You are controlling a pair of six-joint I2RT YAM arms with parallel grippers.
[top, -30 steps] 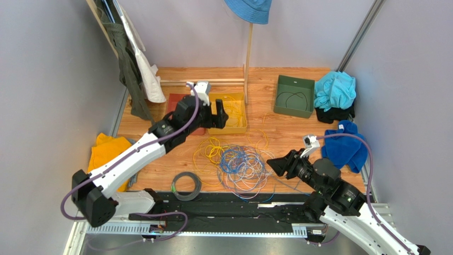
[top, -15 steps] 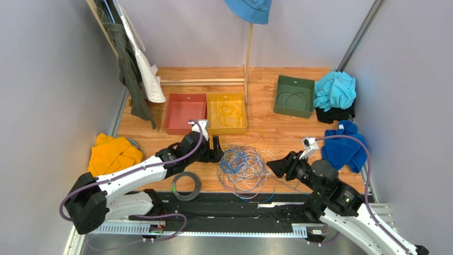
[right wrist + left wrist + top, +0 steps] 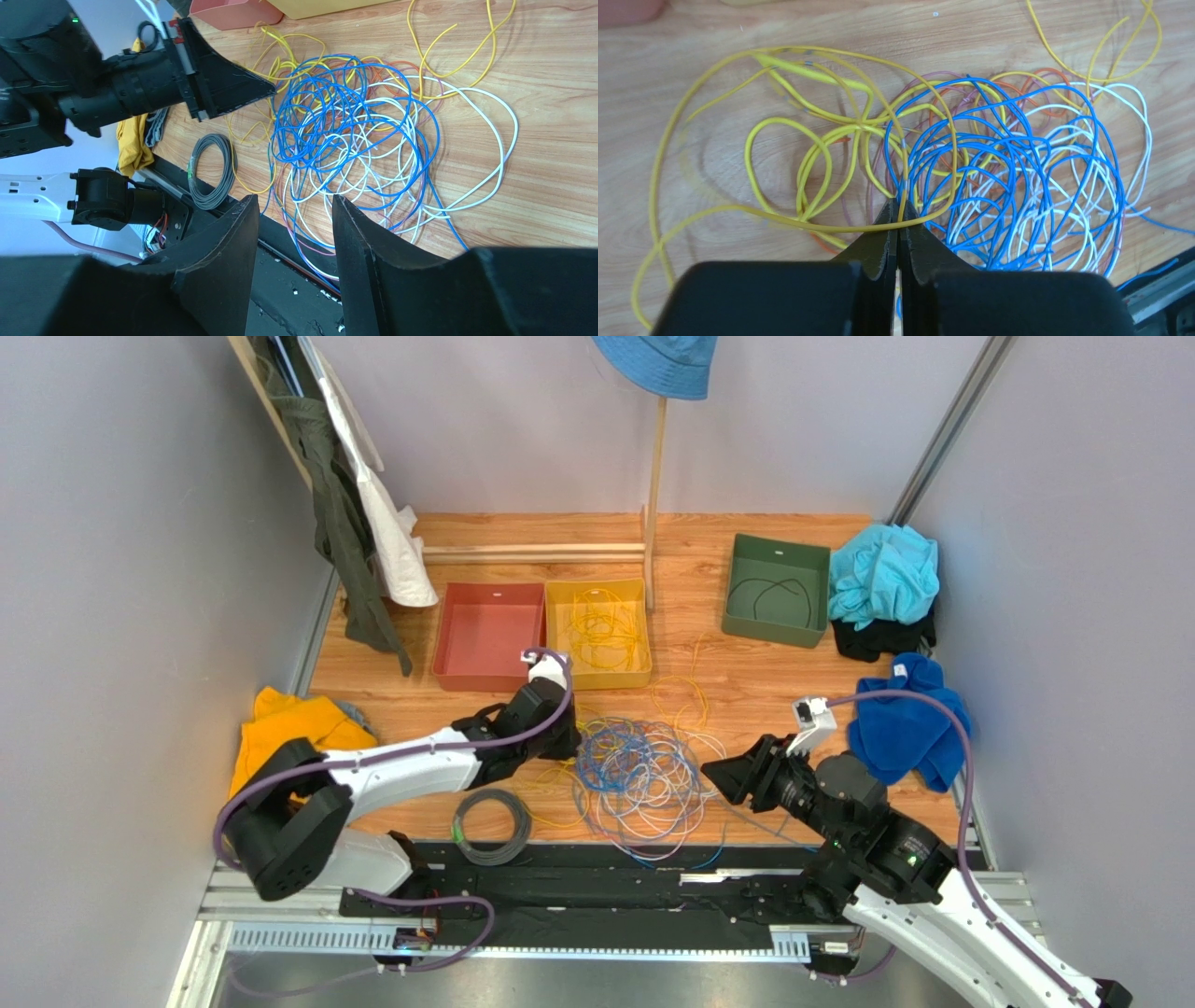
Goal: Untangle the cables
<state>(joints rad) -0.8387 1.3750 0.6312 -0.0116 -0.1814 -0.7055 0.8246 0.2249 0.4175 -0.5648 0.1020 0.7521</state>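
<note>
A wooden bench point(image 3: 786, 679) carries everything. The cables point(image 3: 638, 773) are heaped on it in one loose tangle near its front edge, between the two arms. Blue and pale loops are massed in the middle, and yellow curls are spread to their left.

The right fingers point(image 3: 723, 776) are held apart at the heap's right side, and nothing is gripped by them. The left fingers point(image 3: 898, 234) are clenched at the heap's left side, and a single yellow cable point(image 3: 901, 203) is pinched at their very tips.

That strand is crossed by blue loops just beyond the tips. If it is drawn away quickly, the whole heap may be dragged along and the knots tightened rather than freed. So thin a wire could also be lost from so narrow a pinch. Because the heap is not pinned down by the right fingers, dragging is judged the likelier failure.
</note>
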